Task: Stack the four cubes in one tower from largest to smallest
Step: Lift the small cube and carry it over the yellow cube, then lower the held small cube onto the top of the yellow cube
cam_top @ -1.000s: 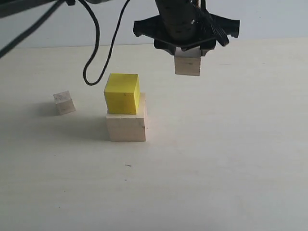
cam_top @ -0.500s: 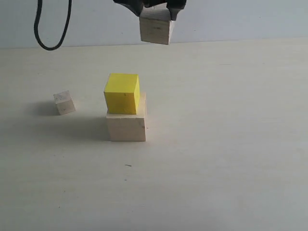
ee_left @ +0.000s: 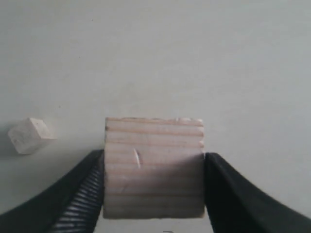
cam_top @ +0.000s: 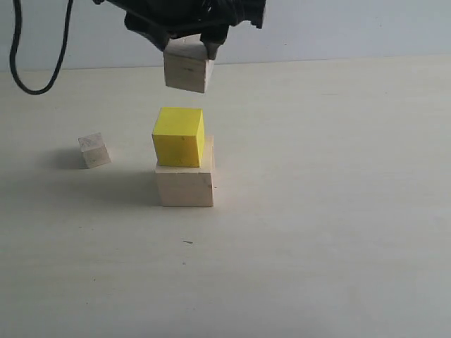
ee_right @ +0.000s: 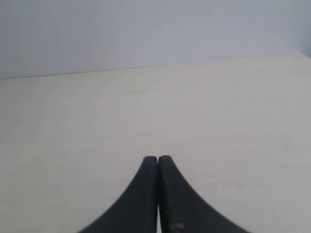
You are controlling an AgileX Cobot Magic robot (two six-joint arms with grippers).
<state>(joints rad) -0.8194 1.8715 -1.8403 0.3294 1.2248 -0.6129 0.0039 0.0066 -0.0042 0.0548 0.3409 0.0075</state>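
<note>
Left gripper [cam_top: 189,51] clamped on medium wood cube [cam_top: 188,72], held mid-air at 12 o'clock of yellow cube [cam_top: 179,137], apart from it, slightly tilted. Yellow cube rests on large wood cube [cam_top: 184,186], shifted toward its 9 o'clock edge. Smallest cube [cam_top: 94,151] on counter [cam_top: 317,211], 9 o'clock of stack, well apart. Right gripper [ee_right: 158,165] closed, empty. Risk: tilted cube lands corner-first, or off-centre release adds to existing offset; yellow cube slides, stack topples.

Held cube [ee_left: 153,167] bare pale wood, grain lines plain; yellow cube [cam_top: 179,136] smooth, matt; left gripper [ee_left: 153,156] black, pads [ee_left: 81,204] ribbed; table [cam_top: 317,211] pale, matt, faintly wood-grained.
</note>
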